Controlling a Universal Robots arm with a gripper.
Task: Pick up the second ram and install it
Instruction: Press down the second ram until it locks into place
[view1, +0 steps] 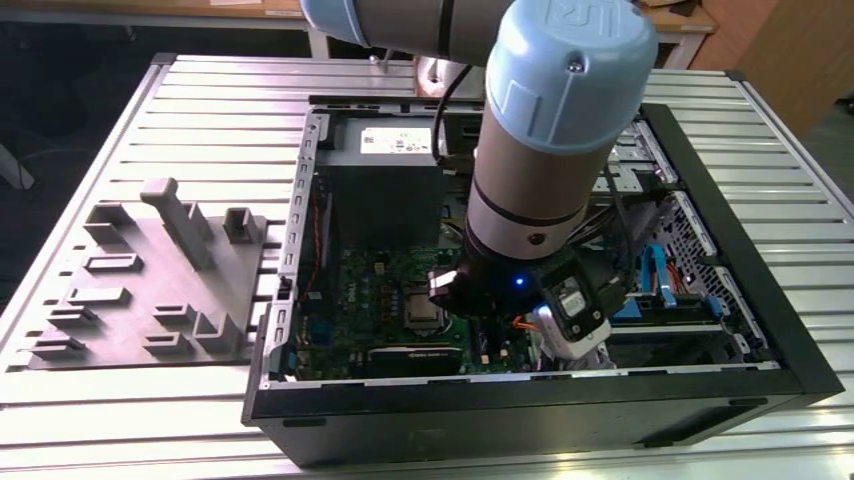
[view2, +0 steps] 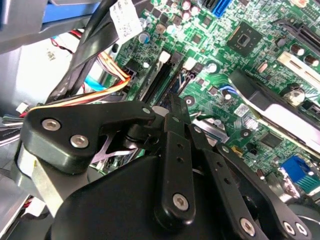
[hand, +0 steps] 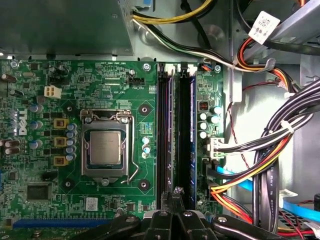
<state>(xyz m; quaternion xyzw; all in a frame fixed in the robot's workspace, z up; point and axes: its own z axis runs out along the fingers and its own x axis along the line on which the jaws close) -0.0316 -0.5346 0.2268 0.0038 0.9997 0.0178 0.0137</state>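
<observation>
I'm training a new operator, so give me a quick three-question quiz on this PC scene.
1. True or false: the gripper is inside the case.
2. What sits on the green board beside the memory slots? A. CPU socket B. cooling fan C. battery pack
3. Is the gripper open or shut?

Key: 1 true; 2 A; 3 shut, its tips over the slots.
</observation>
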